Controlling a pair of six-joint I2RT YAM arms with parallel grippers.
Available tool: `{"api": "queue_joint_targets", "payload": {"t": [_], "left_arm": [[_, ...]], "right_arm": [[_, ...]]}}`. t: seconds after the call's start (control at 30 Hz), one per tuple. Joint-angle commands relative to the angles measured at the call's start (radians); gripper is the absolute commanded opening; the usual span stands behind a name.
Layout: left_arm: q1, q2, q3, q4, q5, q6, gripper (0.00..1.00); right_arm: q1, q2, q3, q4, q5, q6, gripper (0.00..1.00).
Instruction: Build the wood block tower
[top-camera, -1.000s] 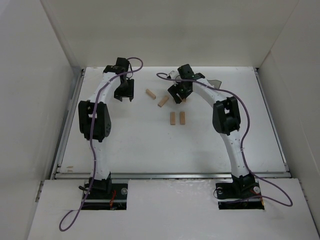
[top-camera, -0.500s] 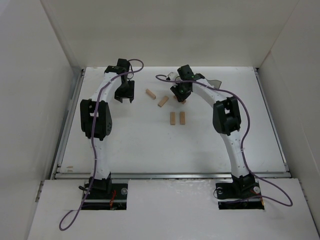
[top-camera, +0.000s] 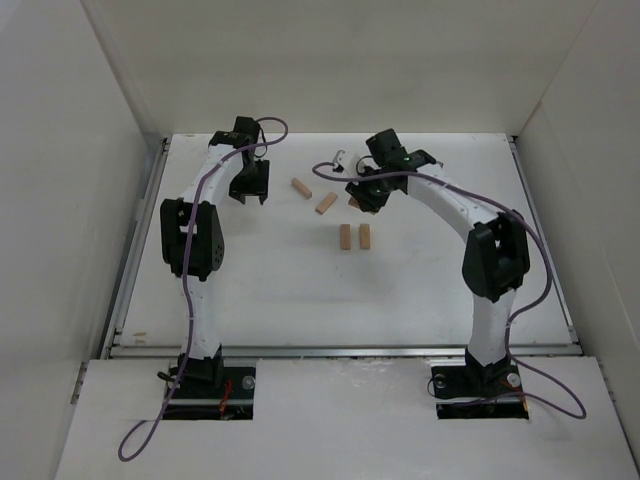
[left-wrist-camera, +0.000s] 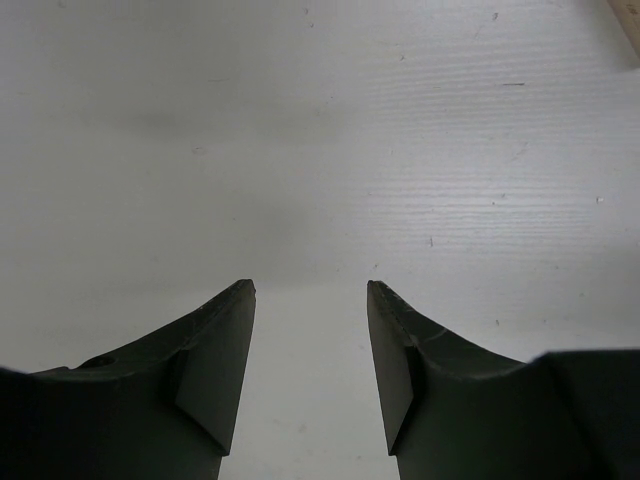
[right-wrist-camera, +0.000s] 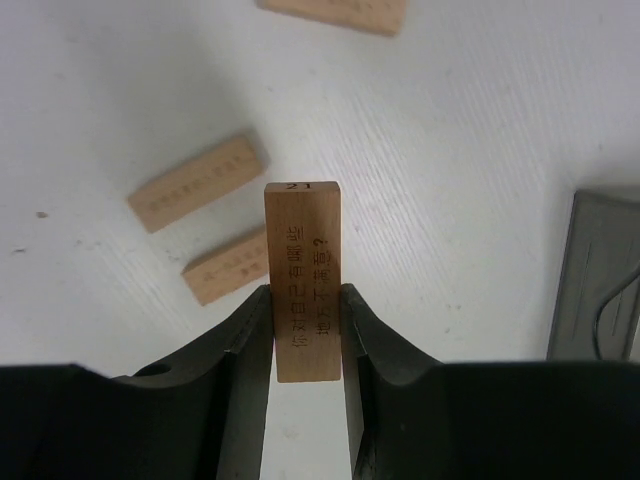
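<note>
My right gripper (right-wrist-camera: 303, 300) is shut on a tan wood block (right-wrist-camera: 303, 250) printed with characters, held off the table with its long side pointing away from the fingers. From above, this gripper (top-camera: 362, 197) hangs just right of a slanted wood block (top-camera: 326, 203). Another wood block (top-camera: 301, 188) lies further left. Two more lie side by side, one (top-camera: 345, 236) left of the other (top-camera: 365, 235). No stacked tower shows in any view. My left gripper (left-wrist-camera: 310, 285) is open over bare table, nothing between its fingers; from above it (top-camera: 250, 192) is left of the blocks.
A dark grey bin (right-wrist-camera: 600, 280) sits just right of the right gripper. White walls enclose the table on three sides. A block corner (left-wrist-camera: 628, 25) shows at the left wrist view's top right edge.
The right gripper has shut on a wood block and lifted it. Its elbow has swung out to the right. The left arm has hardly moved.
</note>
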Motion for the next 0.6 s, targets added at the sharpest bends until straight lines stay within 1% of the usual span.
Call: {"api": "queue_joint_targets", "payload": {"t": [0.0,0.1,0.27,0.43,0.57], "left_arm": [[0.006,-0.039,-0.004,0.006,0.014,0.017,0.45],[0.006,-0.050,-0.014,0.017,0.023,0.017,0.45],[0.015,-0.068,-0.044,0.017,0.024,0.017,0.45],[0.024,-0.069,-0.054,0.017,0.024,0.017,0.45],[0.025,-0.078,-0.063,0.017,0.033,0.017,0.45]], "right_arm": [[0.052,-0.017,-0.055,0.028,-0.069,-0.099,0.00],[0.081,0.016,-0.055,0.018,-0.045,-0.119,0.00],[0.099,0.101,0.006,-0.003,-0.022,-0.137,0.00],[0.108,0.112,0.018,-0.003,0.003,-0.156,0.00],[0.108,0.078,-0.017,0.017,0.038,-0.183,0.00]]}}
